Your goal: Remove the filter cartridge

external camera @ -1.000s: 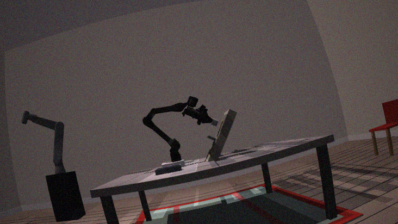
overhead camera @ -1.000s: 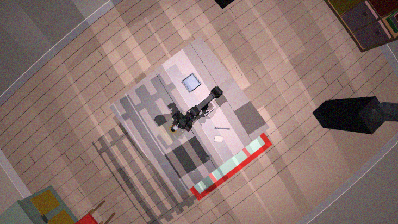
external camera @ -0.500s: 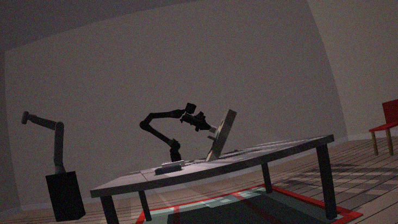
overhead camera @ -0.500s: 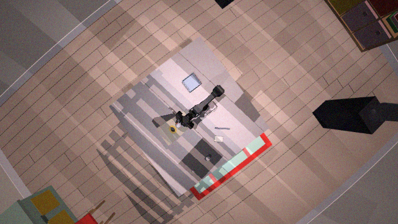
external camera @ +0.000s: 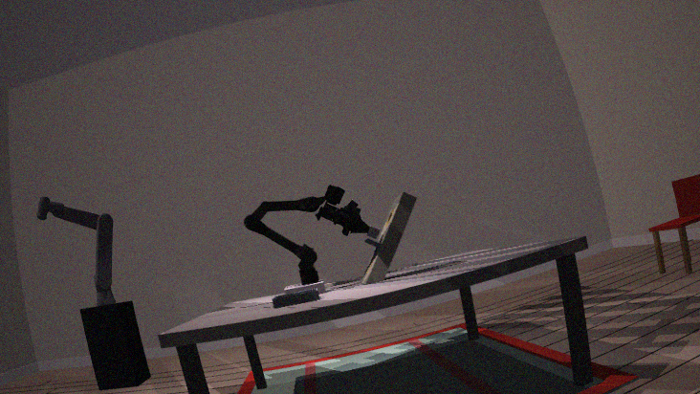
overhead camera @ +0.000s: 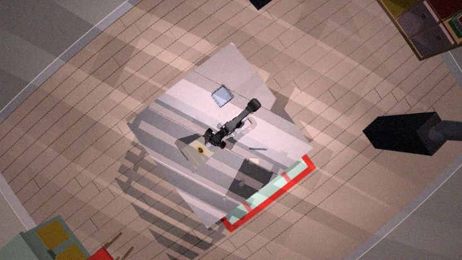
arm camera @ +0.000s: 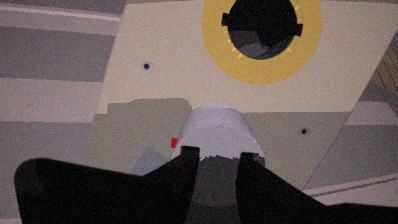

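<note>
The service panel (overhead camera: 190, 158) (external camera: 391, 229) (arm camera: 165, 60) stands tilted on the table. Its round socket (arm camera: 262, 25), inside a yellow ring (overhead camera: 201, 150) (arm camera: 215, 55), is dark and hollow. The pale grey cartridge (arm camera: 217, 130) is out of the socket, just in front of the panel and below the ring. My gripper (arm camera: 217, 159) (overhead camera: 209, 142) (external camera: 370, 232) is shut on it, with one finger on each side of its near end. A small red mark shows on its left side. The square blue-grey tray (overhead camera: 222, 96) lies flat on the table behind the arm, near the arm's base.
A thin tool (overhead camera: 257, 148) and a small pale card (overhead camera: 254, 160) lie on the table (external camera: 441, 283) right of the panel. A second arm stands on a black pedestal (overhead camera: 404, 132) (external camera: 112, 338) off the table. A red-edged rug (overhead camera: 274, 194) lies below.
</note>
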`<state>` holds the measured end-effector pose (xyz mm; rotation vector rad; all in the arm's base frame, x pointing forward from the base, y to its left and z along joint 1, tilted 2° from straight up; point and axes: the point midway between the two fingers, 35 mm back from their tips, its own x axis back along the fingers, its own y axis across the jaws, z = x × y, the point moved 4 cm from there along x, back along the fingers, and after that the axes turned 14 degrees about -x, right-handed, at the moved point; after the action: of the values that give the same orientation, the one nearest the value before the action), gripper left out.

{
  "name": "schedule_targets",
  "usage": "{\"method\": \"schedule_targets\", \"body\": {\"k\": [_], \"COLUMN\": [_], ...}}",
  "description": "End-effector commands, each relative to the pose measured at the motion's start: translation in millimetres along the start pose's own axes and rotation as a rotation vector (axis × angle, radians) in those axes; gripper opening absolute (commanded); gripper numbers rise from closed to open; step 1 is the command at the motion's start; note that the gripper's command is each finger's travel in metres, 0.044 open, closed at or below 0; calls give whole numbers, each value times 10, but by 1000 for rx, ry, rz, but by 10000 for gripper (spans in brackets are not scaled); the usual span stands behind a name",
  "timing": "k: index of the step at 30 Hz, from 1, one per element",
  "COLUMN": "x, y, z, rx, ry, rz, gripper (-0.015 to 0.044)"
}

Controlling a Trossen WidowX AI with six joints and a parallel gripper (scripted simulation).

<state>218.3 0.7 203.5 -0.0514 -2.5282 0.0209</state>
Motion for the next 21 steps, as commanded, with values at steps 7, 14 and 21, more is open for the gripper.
{"method": "schedule_targets", "body": {"k": [7, 14, 21], "x": [5, 71, 114], "y": [-1, -3, 0], "z": [-6, -353, -734], "rx": [1, 4, 4], "ry": [-7, -19, -20], "rz": [1, 3, 3], "gripper": [106, 106, 106]}}
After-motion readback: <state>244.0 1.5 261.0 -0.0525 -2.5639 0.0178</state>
